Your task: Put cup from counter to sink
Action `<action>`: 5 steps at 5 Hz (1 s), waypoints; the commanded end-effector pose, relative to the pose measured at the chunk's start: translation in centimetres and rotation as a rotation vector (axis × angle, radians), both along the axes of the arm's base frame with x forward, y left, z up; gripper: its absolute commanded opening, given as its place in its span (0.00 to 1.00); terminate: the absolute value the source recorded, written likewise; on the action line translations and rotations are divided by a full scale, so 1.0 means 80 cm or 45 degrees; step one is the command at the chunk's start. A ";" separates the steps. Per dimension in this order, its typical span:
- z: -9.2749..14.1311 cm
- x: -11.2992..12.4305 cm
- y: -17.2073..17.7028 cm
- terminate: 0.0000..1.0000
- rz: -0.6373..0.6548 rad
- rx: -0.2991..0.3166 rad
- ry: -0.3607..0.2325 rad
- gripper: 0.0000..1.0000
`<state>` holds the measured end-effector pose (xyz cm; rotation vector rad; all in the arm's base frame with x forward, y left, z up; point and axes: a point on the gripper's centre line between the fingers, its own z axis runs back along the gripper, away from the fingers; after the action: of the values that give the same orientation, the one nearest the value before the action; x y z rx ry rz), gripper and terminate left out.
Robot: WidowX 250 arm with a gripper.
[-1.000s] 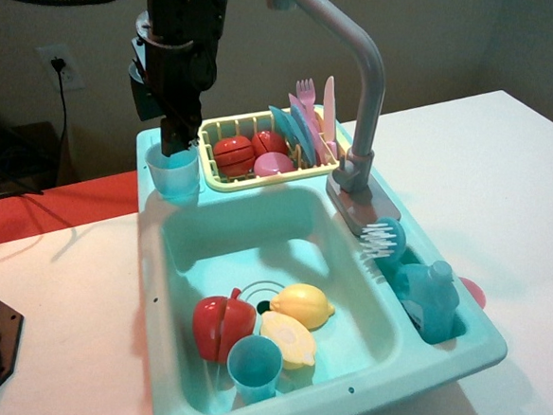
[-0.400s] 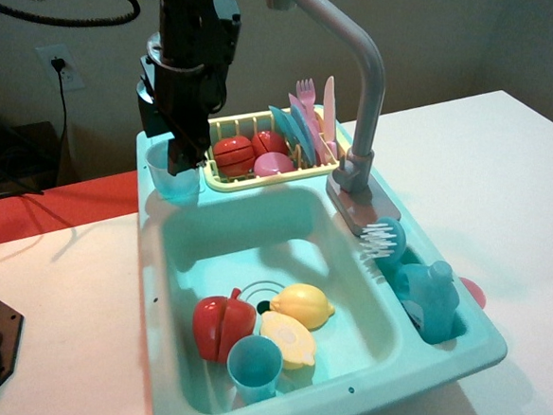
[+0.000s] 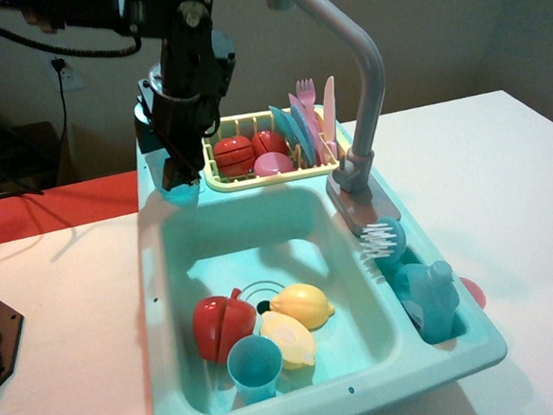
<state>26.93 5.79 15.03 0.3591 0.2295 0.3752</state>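
Observation:
The cup [image 3: 181, 195], a small pale translucent blue tumbler, stands on the counter [image 3: 149, 163], the back-left corner ledge of the toy sink unit. My gripper [image 3: 180, 174] is low over it, its dark fingers [image 3: 172, 172] straddling the rim and hiding most of the cup; only the cup's lower part shows. I cannot tell whether the fingers press on it. The sink [image 3: 255, 249], a deep pale-teal basin, lies just in front and to the right of the cup.
In the sink lie a red bell pepper [image 3: 221, 325], a lemon [image 3: 304, 305], a lemon half [image 3: 289, 341] and a deeper sky-blue cup [image 3: 254, 366]. A yellow dish rack [image 3: 224, 176] with food and cutlery stands right of the gripper. The tall grey faucet [image 3: 365, 90] rises behind the sink.
My gripper has come down and slightly right over the cup, now covering most of it. The cup stays on the counter.

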 end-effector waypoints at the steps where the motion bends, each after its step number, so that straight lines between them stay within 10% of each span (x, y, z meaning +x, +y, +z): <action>1: -0.006 -0.004 0.009 0.00 0.029 0.032 -0.017 1.00; 2: -0.007 -0.006 0.009 0.00 0.022 0.050 -0.048 0.00; 5: -0.002 -0.002 -0.001 0.00 0.010 0.067 -0.085 0.00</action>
<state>27.80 4.06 14.38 0.3883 0.1708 0.3400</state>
